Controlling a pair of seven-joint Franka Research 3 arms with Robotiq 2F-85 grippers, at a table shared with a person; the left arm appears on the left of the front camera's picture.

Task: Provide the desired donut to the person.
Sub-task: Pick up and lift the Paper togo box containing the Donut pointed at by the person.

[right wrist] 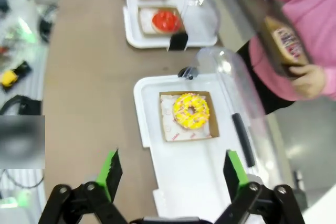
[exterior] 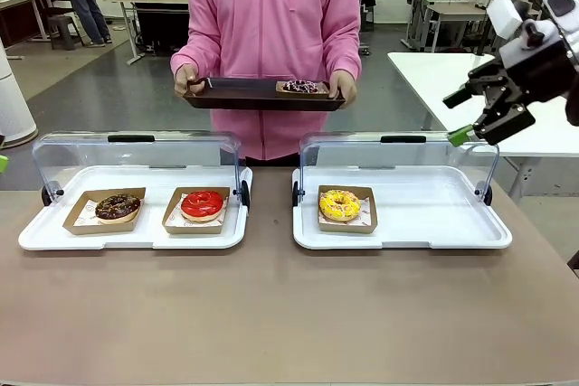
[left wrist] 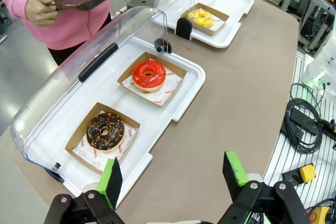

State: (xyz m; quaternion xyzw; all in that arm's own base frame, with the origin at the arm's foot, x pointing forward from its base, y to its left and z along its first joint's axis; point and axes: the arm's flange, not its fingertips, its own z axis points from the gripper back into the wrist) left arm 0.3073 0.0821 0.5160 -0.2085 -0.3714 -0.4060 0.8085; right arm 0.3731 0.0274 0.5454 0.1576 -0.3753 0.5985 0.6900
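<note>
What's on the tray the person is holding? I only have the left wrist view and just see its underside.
Observer: One donut with a purplish sprinkled topping, in a cardboard holder, near the dark tray's end on the robot's right.
Operator: Right arm?
Observer: Right gripper hangs raised off the table, over the right case's right end, fingers open, holding nothing.
Operator: How's the tray held?
Observer: The person grips it with a hand at one end and the other hand at the other.

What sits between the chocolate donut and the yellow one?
The red donut, in the front view: right of the chocolate donut, left of the yellow donut.
</note>
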